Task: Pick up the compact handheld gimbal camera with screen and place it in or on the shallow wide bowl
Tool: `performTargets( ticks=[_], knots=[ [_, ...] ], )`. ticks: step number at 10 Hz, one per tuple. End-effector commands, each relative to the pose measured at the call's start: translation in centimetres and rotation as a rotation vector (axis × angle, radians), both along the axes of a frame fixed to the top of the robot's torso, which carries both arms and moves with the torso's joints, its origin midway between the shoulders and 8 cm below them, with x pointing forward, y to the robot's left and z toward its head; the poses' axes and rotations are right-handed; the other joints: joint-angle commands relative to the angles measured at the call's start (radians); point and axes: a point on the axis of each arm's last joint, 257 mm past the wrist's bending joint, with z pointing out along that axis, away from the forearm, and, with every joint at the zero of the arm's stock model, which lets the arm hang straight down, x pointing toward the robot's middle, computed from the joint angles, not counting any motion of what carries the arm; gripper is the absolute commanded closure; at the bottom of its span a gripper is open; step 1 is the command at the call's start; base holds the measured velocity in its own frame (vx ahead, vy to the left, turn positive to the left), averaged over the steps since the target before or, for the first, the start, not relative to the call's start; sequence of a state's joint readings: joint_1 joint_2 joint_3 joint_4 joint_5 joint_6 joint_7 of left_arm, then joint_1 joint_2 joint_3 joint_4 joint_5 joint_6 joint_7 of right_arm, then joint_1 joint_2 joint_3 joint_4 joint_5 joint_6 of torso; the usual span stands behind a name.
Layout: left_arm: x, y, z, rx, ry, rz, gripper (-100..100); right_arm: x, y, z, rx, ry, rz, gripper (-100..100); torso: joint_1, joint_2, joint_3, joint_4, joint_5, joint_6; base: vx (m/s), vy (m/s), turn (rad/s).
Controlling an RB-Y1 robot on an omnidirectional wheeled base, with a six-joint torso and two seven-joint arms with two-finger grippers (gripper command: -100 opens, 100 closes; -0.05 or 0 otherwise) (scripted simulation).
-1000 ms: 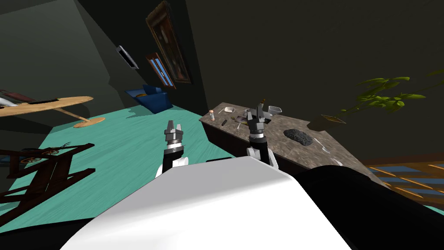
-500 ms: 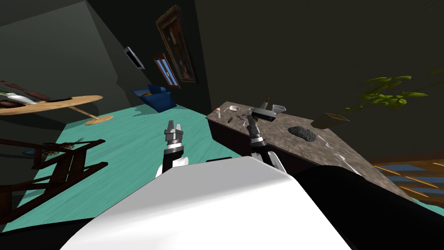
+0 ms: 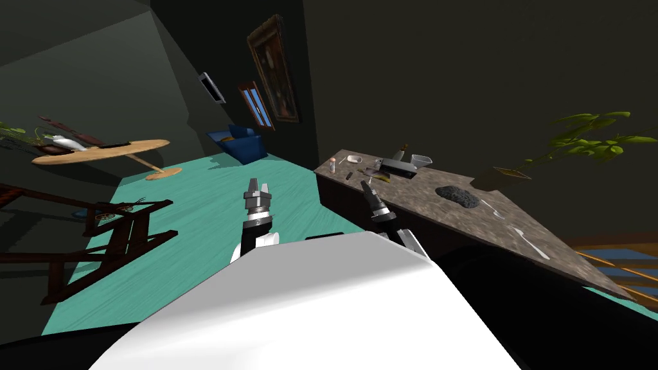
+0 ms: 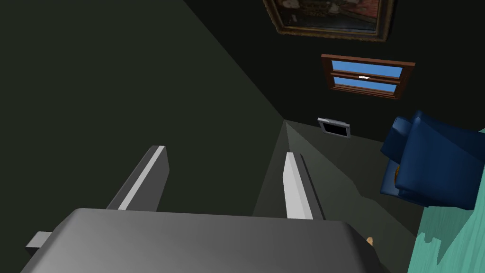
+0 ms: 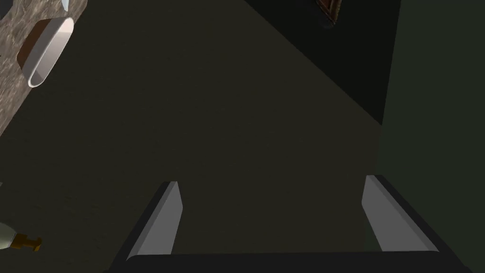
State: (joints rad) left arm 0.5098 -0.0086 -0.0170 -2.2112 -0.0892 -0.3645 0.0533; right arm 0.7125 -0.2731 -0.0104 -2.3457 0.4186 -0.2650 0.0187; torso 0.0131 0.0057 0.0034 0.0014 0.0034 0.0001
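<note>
Approach is the step in hand, as we judge it: nothing is held and the camera lies untouched. Our right gripper (image 3: 365, 185) hangs at the near edge of the stone-topped counter (image 3: 424, 193), its fingers spread wide with nothing between them. In the right wrist view they aim past the counter at a dark wall. Our left gripper (image 3: 257, 186) is out over the teal floor (image 3: 193, 212), left of the counter, fingers parted and empty.

A cluster of small things sits at the counter's far left end. The gimbal camera (image 3: 347, 175), as we take the small dark stick-shaped thing to be (it is too small to be sure), lies just beyond the right gripper's tips. The bowl (image 3: 354, 158), white and shallow, stands a little farther off, with a small bottle (image 3: 332, 165) to its left. A black box (image 3: 395, 168) lies to the right of them, and a dark lumpy thing (image 3: 457, 194) farther right.

The next move, in our view, calls for tipping the right hand down until its fingers face the counter top. Then it should reach forward so one finger stands on each side of the camera before closing. The bowl is near, so the carry should be short.
</note>
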Motion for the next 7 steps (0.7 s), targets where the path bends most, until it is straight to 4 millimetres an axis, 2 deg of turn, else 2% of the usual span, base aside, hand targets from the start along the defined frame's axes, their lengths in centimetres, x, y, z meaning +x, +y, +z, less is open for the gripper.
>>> performTargets(
  ticks=[1,2,4,5,6,7],
  knots=[
    [0.0,0.0,0.0,0.0,0.0,0.0,0,-0.7,-1.2,-3.1,-0.104,0.08,-0.033,-100,0.0,0.0,0.0,0.0,0.0,0.0,-0.074,0.17,0.081],
    [0.0,0.0,0.0,0.0,0.0,0.0,0,-1.0,-1.3,-3.5,-0.108,0.092,-0.036,-100,-0.002,0.0,0.0,0.0,-0.001,0.0,-0.06,0.138,0.041],
    [0.0,0.0,0.0,0.0,0.0,0.0,0,-2.4,-3.5,-8.7,-0.27,0.24,-0.084,-100,-0.002,0.0,0.0,0.0,-0.001,0.0,-0.068,0.221,0.158],
    [0.0,0.0,0.0,0.0,0.0,0.0,0,-2.9,-3.6,-9.3,-0.293,0.256,-0.088,-100,0.002,0.0,0.0,0.0,0.0,-0.001,-0.052,0.19,0.034],
    [0.0,0.0,0.0,0.0,0.0,0.0,0,-3.9,-4.8,-11.8,-0.381,0.329,-0.104,-100,-0.001,-0.001,0.0,0.0,0.0,0.0,-0.06,0.192,0.122],
    [0.0,0.0,0.0,0.0,0.0,0.0,0,-4.2,-4.9,-12.2,-0.389,0.341,-0.106,-100,-0.001,0.0,0.0,0.0,0.0,0.0,-0.033,0.143,0.059]
  ],
)
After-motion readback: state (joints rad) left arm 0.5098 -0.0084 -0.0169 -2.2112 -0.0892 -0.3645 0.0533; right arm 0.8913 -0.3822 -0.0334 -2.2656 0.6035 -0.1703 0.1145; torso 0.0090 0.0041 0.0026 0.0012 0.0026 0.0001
